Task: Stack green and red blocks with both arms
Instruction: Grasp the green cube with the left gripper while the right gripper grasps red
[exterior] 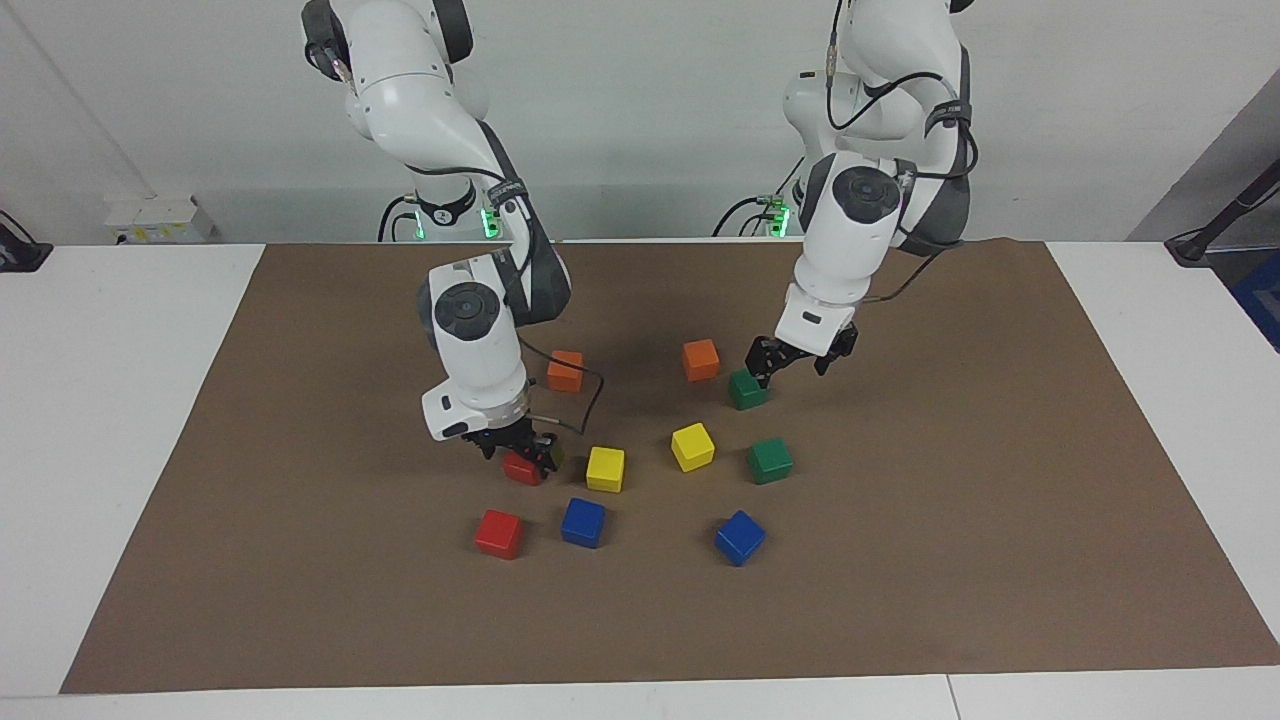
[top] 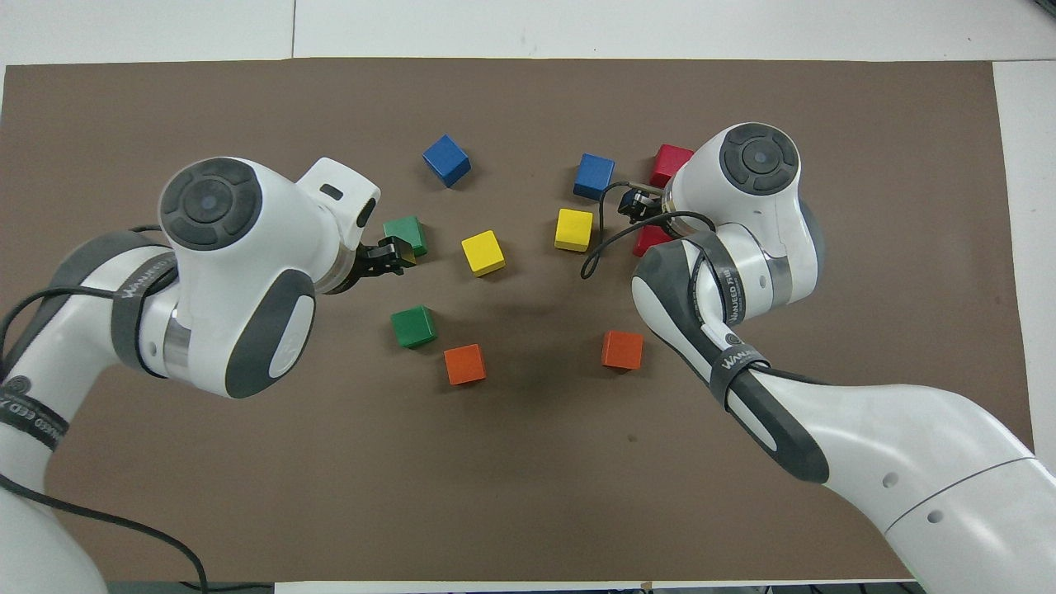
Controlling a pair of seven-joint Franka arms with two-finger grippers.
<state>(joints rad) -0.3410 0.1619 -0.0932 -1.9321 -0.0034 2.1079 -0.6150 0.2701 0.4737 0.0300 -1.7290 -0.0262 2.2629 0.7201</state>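
Small glossy cubes, likely light, rigid, slippery; pinch flat sides. Mid-bench (exterior: 150,330), right gripper (exterior: 520,452) is open beside a red block (exterior: 521,468); left gripper (exterior: 790,362), spread, hangs over a green block (exterior: 747,390).

A yellow cube (exterior: 605,468) is crowding my right gripper (exterior: 522,452); a green cube is flanking my left gripper (exterior: 790,366).

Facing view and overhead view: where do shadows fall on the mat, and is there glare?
Facing view: one soft shadow darkens the mat between the two orange cubes; no strong glare. Overhead view: a diffuse patch lies nearer to the robots than the yellow cubes; no glare either.
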